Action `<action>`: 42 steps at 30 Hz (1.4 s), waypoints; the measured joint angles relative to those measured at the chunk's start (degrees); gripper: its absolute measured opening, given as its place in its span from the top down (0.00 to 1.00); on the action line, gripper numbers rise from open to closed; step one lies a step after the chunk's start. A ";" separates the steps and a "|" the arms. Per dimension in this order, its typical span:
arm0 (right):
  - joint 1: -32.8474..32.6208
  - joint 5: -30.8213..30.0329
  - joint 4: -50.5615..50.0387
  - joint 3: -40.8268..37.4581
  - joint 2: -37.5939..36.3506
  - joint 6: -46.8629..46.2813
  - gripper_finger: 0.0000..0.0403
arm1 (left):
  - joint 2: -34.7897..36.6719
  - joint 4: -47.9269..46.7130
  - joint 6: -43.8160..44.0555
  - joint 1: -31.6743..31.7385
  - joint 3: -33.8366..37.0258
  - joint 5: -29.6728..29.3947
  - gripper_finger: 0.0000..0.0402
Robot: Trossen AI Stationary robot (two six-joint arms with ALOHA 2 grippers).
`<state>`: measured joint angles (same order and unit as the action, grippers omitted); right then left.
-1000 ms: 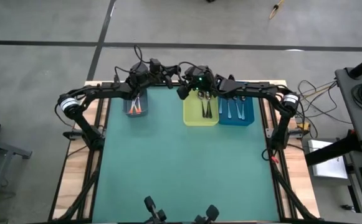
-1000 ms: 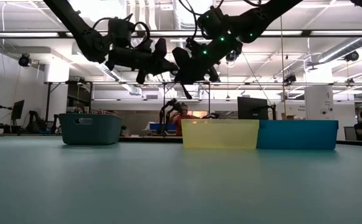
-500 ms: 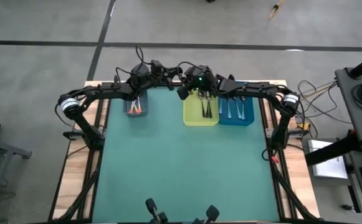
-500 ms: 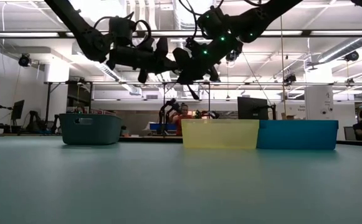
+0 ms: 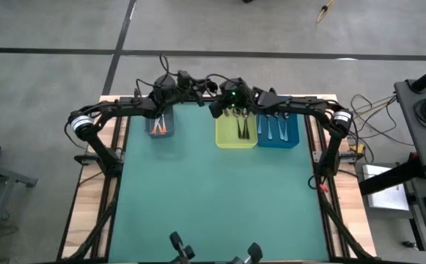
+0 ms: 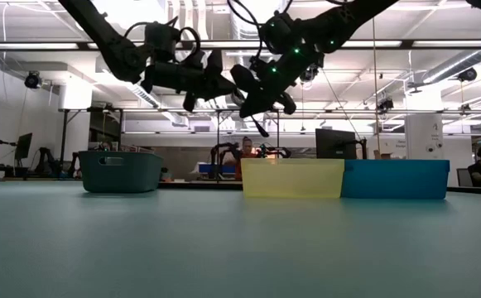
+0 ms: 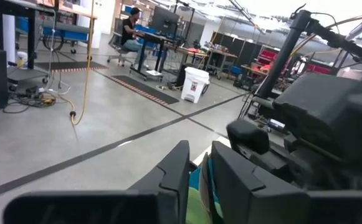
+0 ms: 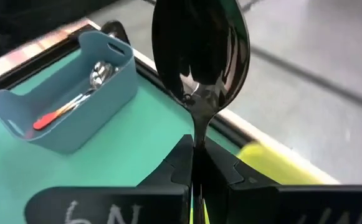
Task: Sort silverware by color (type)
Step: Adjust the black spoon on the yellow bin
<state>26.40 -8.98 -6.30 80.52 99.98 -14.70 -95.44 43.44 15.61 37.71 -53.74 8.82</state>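
Right gripper [image 8: 196, 163] is clamping a dark spoon [image 8: 200, 56] above yellow bin [image 5: 236, 134]; left gripper [image 7: 196, 180] is looking slightly parted; writing on right gripper unreadable.

A robotics lab (open-plan): concrete floor [image 7: 62, 143], workbenches [image 7: 162, 46], ceiling strip lights [image 6: 439, 44].

One dark spoon [image 8: 199, 53] pinched upright by its handle in right hand [image 8: 196, 163]; orange-handled spoons [image 8: 75, 102] lie in grey-blue bin [image 8: 62, 134].
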 joint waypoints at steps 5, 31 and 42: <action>0.75 0.25 -6.90 0.49 -0.07 -8.75 0.98 | 0.10 -0.40 -1.02 1.72 0.00 -0.16 0.80; 0.08 -2.59 -17.27 -1.52 6.52 -42.14 0.98 | 9.55 -2.07 -20.33 8.19 3.67 2.75 0.69; 0.11 -2.53 -16.57 -1.52 9.81 -44.76 0.98 | 16.04 -1.88 -20.54 11.44 7.50 2.65 0.69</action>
<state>26.50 -11.51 -22.87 79.00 109.80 -59.46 -79.39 41.56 -4.93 49.15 -46.24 11.47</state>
